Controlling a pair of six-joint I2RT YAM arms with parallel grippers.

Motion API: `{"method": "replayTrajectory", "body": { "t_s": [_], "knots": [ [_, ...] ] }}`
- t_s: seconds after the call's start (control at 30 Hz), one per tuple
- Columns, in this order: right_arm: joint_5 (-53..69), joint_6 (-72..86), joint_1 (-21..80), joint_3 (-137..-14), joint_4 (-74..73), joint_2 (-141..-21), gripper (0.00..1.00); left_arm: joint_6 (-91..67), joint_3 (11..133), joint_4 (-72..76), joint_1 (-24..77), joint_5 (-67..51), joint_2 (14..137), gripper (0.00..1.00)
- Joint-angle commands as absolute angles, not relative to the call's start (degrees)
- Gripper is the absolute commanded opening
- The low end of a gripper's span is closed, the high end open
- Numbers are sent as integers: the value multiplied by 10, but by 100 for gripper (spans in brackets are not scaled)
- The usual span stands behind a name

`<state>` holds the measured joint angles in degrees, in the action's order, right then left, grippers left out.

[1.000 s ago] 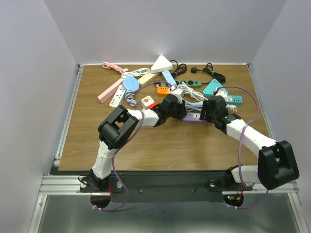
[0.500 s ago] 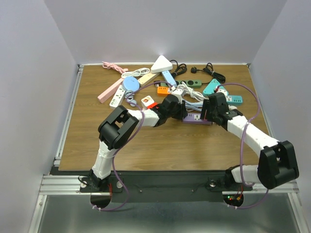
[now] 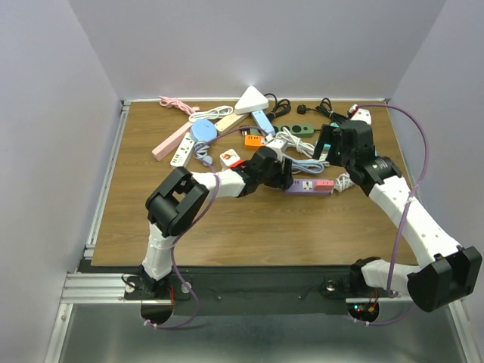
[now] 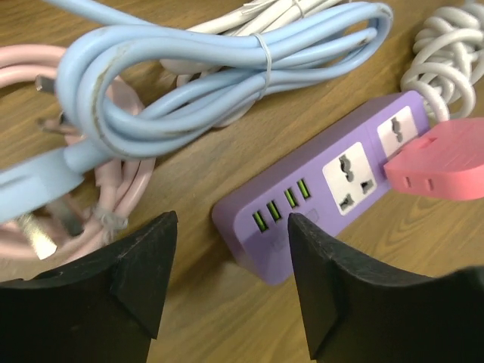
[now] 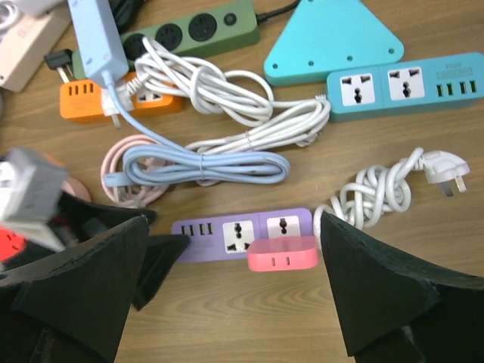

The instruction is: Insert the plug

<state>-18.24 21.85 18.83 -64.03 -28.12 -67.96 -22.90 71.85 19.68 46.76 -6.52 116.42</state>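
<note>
The pink plug [image 4: 439, 159] sat in the right socket of the purple strip [image 4: 302, 204]; nothing was held.
Fingers of the left gripper [image 4: 228, 227] and right gripper [image 5: 234, 223] stood apart; it looked light, rigid, slick; best pinched across its flat sides.

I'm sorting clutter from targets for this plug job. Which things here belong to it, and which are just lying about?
Job:
purple strip
pink plug, sitting on the strip's end socket

Lying about:
green strip
teal strip
teal triangle
orange strip
blue cable
</note>
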Motion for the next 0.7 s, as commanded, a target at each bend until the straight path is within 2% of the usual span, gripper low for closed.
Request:
{"method": "replayTrajectory", "body": {
  "t_s": [0.0,0.1,0.13,0.43,0.5,0.67],
  "knots": [
    [-198,225,187,-643,-302,-684,100,-208,700,174,468,-31,1033,78],
    [-213,235,188,-639,-303,-685,100,-201,683,152,465,-1,951,89],
    [-219,236,188,-637,-302,-684,100,-200,679,146,461,31,911,91],
    [-274,242,187,-634,-299,-669,100,-214,640,1,409,189,685,95],
    [-281,242,185,-633,-299,-670,100,-213,636,-42,404,223,655,99],
    [-295,243,185,-628,-297,-664,100,-220,641,-115,403,308,586,99]
  ]
}}
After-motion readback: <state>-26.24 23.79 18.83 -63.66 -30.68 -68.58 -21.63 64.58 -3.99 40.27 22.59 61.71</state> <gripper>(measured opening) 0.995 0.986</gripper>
